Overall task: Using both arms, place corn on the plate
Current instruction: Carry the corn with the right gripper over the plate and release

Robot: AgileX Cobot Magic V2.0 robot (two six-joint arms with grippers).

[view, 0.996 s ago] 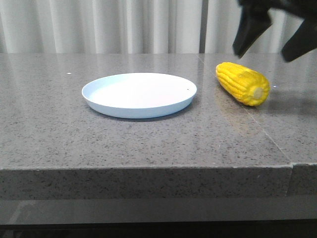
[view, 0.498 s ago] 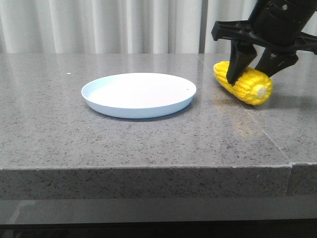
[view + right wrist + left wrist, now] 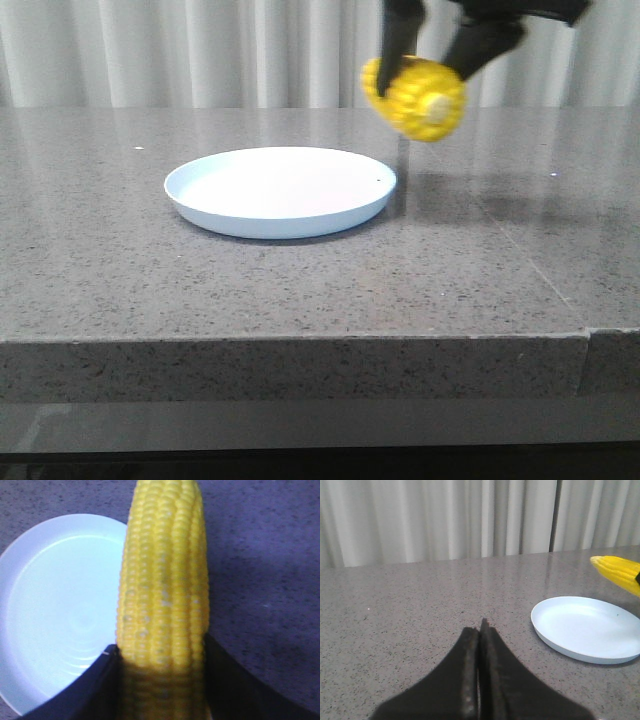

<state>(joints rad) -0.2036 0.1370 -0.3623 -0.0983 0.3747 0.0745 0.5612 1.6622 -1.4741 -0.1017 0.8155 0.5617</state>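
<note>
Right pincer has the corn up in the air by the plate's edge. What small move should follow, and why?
Probably carry it a little further left, over the plate's middle, before lowering. In the front view the right pincer holds the corn clear of the table, above the plate's right rim rather than its centre. The plate is bare, and the left pincer sits shut, well short of it.

Your corn (image 3: 417,95), bright yellow with its pale stub end facing the table's front edge, hangs clear of the table toward the back edge, above the plate's right rim. The plate (image 3: 280,190), pale blue-white and shallow, lies flat mid-table.
</note>
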